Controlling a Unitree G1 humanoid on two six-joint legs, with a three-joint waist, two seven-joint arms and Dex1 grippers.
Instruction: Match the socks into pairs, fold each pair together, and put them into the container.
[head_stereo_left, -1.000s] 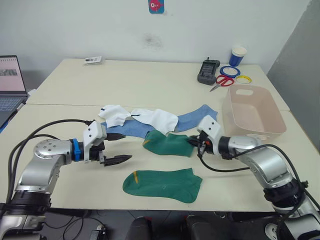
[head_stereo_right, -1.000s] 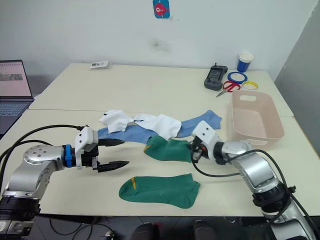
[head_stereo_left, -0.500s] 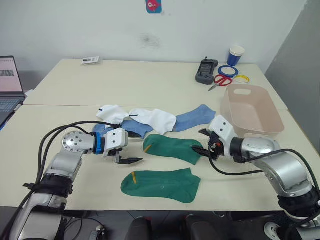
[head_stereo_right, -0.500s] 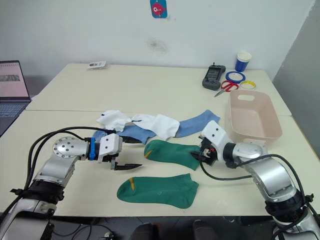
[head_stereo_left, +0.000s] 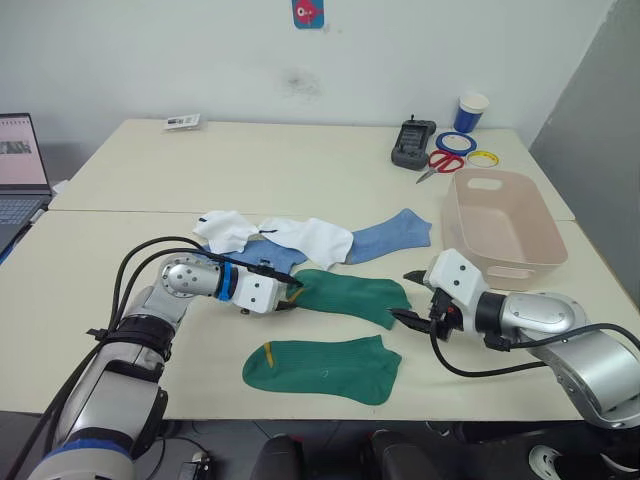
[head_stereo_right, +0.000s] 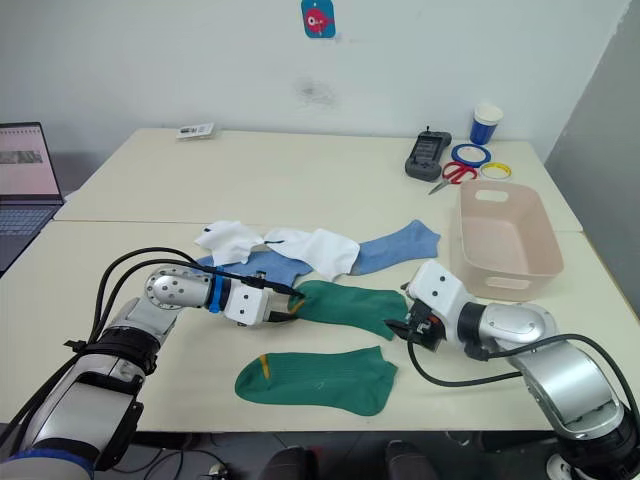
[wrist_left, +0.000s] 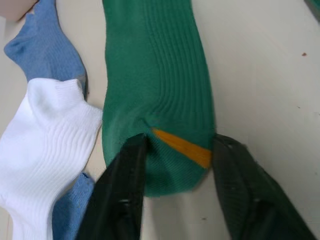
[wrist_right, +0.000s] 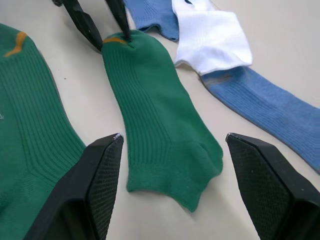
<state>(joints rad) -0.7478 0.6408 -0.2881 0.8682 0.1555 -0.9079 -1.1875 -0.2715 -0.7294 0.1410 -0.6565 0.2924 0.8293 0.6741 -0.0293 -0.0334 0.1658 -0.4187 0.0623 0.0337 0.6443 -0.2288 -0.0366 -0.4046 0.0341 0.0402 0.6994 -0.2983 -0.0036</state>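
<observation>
Fingers (wrist_left: 130, 165) straddle one of two green socks (wrist_left: 155, 85).

Head stereo pair: both eyes look forward and down from above the desk (head_stereo_left: 330, 170), taking in its full width at middle distance; the right eye sits slightly offset, with near-identical coverage. Left wrist camera: looks along the left pincer (wrist_left: 175, 165) from very close, facing the toe end of the far green sock (wrist_left: 155, 85). Right wrist camera: looks along the right pincer (wrist_right: 175, 150), close and low, toward the same sock's cuff end. Both wrist views share that sock.
</observation>
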